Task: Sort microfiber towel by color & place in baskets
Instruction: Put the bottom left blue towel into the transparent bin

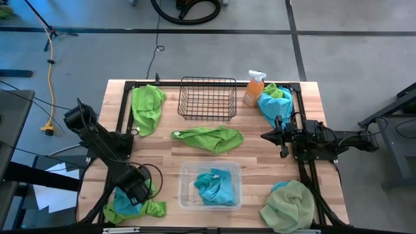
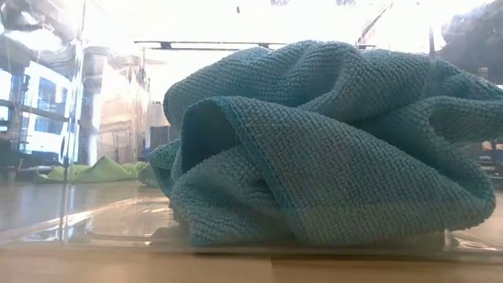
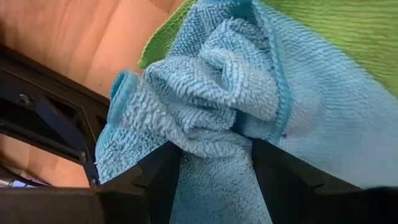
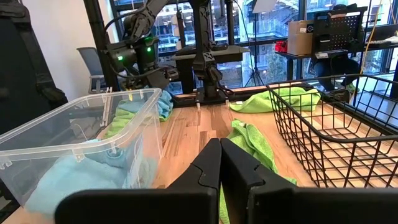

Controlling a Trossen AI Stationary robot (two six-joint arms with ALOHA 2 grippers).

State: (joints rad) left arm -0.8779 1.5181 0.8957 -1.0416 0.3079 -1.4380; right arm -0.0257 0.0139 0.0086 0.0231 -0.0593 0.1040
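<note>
At the worktop's near-left corner, left pincer is down on a turquoise towel, fingers spread either side of a bunched fold and pressing it; lime towel lies under and beside it. Right pincer hovers at the right side, fingers pressed together, holding nothing. Clear tub at front centre holds one crumpled turquoise towel. Black wire basket at back centre looks bare inside. Lime towel lies between tub and basket, another lime one back left. Turquoise-and-lime pile sits by an orange spray bottle. Pale sage towel lies front right.
</note>
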